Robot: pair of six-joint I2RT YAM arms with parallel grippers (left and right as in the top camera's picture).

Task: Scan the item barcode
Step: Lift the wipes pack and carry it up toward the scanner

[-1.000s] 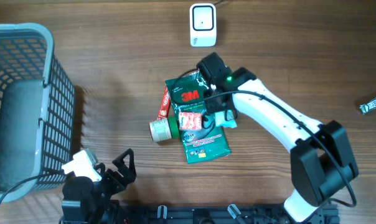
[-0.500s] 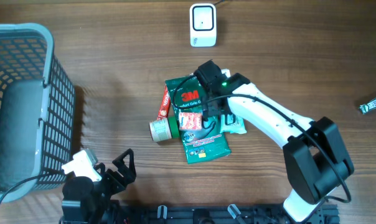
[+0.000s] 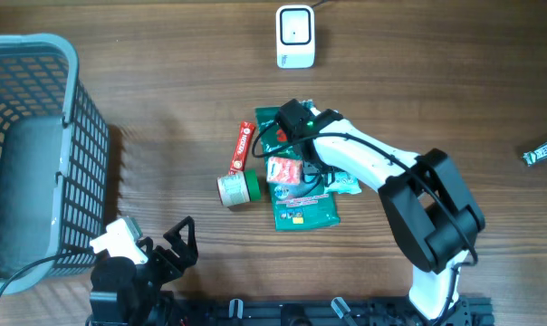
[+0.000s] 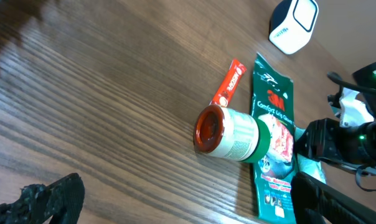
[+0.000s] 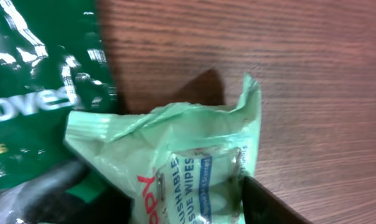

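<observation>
The desk (image 3: pixel 165 100) carries a grey basket (image 3: pixel 38 145) at its left edge and a small heap of goods near its middle. The right arm (image 3: pixel 373 167) stretches from the near edge to that heap, and the right gripper (image 5: pixel 182 205) is down at a pale green wipes pack (image 5: pixel 194 155). The pack lies on the right side of a dark green packet (image 3: pixel 301 210), and the fingers flank it. Whether they press on the pack or only stand beside it cannot be told from these views.

The step in hand appears to be picking an item, and the wipes pack looks like the chosen one. The white scanner (image 3: pixel 294 36) stands by the far edge, well apart from the heap. The next move probably calls for a firm pinch on the soft wrapper, a lift clear of the packet beneath, and a turn that shows the barcode to the scanner's window. No barcode is visible from here.

A jar (image 4: pixel 235 134) with a green lid lies on its side just left of the packet, touching a red sachet (image 3: pixel 243 148). The left gripper (image 3: pixel 165 254) waits at the near edge, jaws wide apart and holding nothing.
</observation>
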